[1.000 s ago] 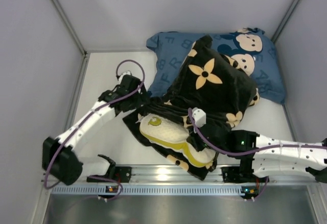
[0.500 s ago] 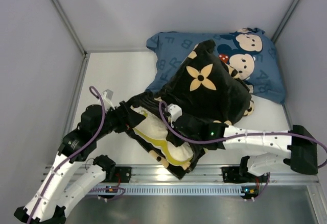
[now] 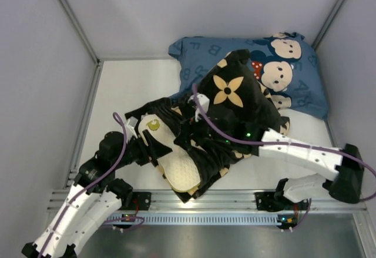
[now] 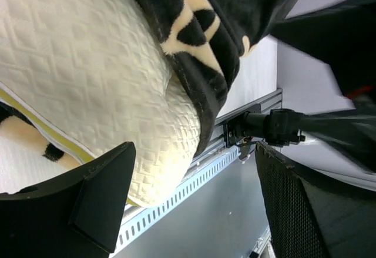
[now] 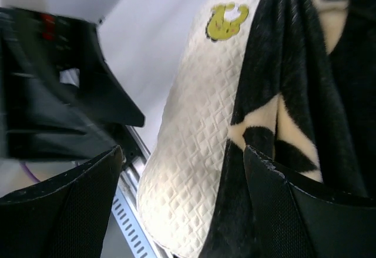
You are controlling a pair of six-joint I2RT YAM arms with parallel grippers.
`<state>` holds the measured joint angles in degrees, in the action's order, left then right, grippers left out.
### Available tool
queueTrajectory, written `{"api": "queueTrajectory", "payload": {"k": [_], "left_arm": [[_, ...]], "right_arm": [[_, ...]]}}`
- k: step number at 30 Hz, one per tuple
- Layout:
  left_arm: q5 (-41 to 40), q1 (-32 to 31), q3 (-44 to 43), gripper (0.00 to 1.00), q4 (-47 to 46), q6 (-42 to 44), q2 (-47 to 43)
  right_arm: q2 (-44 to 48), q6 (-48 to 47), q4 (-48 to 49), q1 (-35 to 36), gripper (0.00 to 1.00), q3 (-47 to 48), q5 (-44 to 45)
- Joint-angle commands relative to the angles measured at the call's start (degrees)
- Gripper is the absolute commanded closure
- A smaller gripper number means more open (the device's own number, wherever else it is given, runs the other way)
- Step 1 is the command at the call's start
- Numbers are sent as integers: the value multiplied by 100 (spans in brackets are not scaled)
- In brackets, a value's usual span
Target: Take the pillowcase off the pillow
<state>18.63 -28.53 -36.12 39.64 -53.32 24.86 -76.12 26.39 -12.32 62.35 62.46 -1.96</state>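
I see the cream pillow (image 3: 170, 158) half bared on the desk (image 3: 123, 93), long axis running toward the near edge beside my spread left gripper (image 4: 195, 147), the black pillowcase (image 3: 235, 102) bunched over its far-right half, nearest my right gripper (image 5: 182, 149), also spread

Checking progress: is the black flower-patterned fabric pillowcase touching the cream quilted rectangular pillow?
Touching. Left wrist view: the pillowcase wraps tight against the pillow, no gap between them.

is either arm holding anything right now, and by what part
Nothing is held. The left gripper and right gripper both stand open; the pillow lies below each one's fingers, but neither pinches it.
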Motion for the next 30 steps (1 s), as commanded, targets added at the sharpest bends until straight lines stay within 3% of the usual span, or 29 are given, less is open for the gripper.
{"api": "queueTrajectory", "payload": {"k": [1,8,17,24,29,30], "left_arm": [[193,14,192,15,-325,-143,-52],[632,-73,229,21,-308,207,1300],[98,-688,-518,18,280,656,2399],[-429,-987,-589,19,317,700,3137],[-721,-1198,-546,36,45,709,3587],[-695,-1198,-519,50,-156,692,3613]], "right_arm": [[1167,-187,-428,-99,20,-319,625],[2109,-99,-667,-697,22,-1288,478],[1960,-3,-658,-785,23,-1438,284],[1644,76,-500,-785,23,-1534,11],[1626,138,-359,-777,23,-1675,-77],[1626,138,-350,-777,23,-1710,-86]]}}
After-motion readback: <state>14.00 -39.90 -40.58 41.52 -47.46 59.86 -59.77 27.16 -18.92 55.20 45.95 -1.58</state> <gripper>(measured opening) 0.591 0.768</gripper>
